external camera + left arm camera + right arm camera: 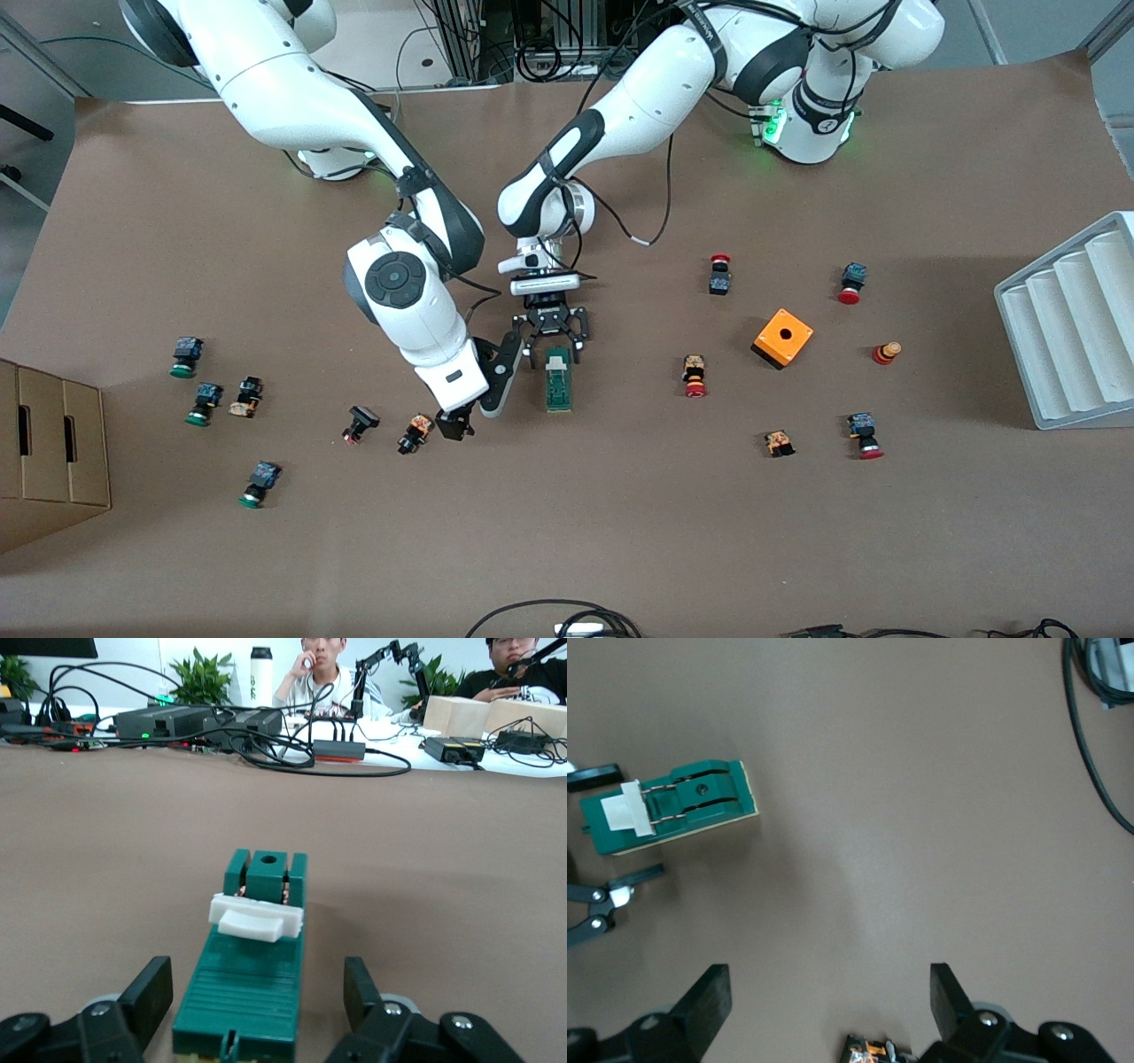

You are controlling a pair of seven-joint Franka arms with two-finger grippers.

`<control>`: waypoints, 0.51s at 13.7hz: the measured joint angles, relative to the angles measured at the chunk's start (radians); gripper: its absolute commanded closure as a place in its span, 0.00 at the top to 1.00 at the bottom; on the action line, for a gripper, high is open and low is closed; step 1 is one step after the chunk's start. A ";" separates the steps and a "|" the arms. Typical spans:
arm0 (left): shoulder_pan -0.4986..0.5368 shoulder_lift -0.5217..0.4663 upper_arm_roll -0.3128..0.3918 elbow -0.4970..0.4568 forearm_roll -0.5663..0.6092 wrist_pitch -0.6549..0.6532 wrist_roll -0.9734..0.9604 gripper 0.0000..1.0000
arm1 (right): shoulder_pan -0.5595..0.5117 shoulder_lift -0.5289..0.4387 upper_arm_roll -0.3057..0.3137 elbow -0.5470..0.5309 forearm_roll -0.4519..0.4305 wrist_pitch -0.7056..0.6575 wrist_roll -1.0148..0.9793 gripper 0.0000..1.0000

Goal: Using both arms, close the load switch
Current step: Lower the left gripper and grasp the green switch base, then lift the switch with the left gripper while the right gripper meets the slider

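A brown paper-covered desk (pixel 620 549) carries scattered small parts, with two white jointed robot arms reaching toward its middle. The load switch (pixel 557 379), a small narrow dark-green rectangular block with a white piece near one end, lies flat on the desk near the centre, its long side running toward the front camera.

The left hand (pixel 555 351), black with two fingers, is down at the desk at the end of the switch farther from the front camera. Its fingers stand open, one on each side of that end, with a small gap visible between each finger and the green body in the left wrist view (pixel 244 988); it has hold of nothing.

The right hand (pixel 454 427), also black with two fingers, hangs well above the desk just beside the switch, toward the right arm's end of the desk. Its fingers are spread wide and hold nothing. A small push button with an orange and black body (pixel 414 433) lies below it.

More push buttons lie around: green-capped ones (pixel 185 356) toward the right arm's end, red-capped ones (pixel 719 273) toward the left arm's end. An orange box with a round hole (pixel 783 338) sits among the red ones. A cardboard box (pixel 49 452) and a white ridged tray (pixel 1072 328) stand at the two ends of the desk.
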 measured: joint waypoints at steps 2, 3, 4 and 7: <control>0.000 0.012 0.000 0.000 0.016 -0.007 -0.006 0.78 | 0.007 0.005 0.000 0.000 -0.002 -0.001 0.000 1.00; -0.001 0.014 0.000 -0.001 0.024 -0.011 -0.006 0.73 | 0.013 0.007 0.000 -0.001 -0.002 -0.004 0.000 1.00; -0.001 0.015 0.000 -0.003 0.037 -0.012 -0.006 0.71 | 0.020 0.008 0.000 -0.002 -0.002 -0.006 0.000 1.00; -0.001 0.020 0.000 -0.007 0.067 -0.020 -0.006 0.71 | 0.037 0.010 0.000 -0.010 -0.002 -0.007 0.001 1.00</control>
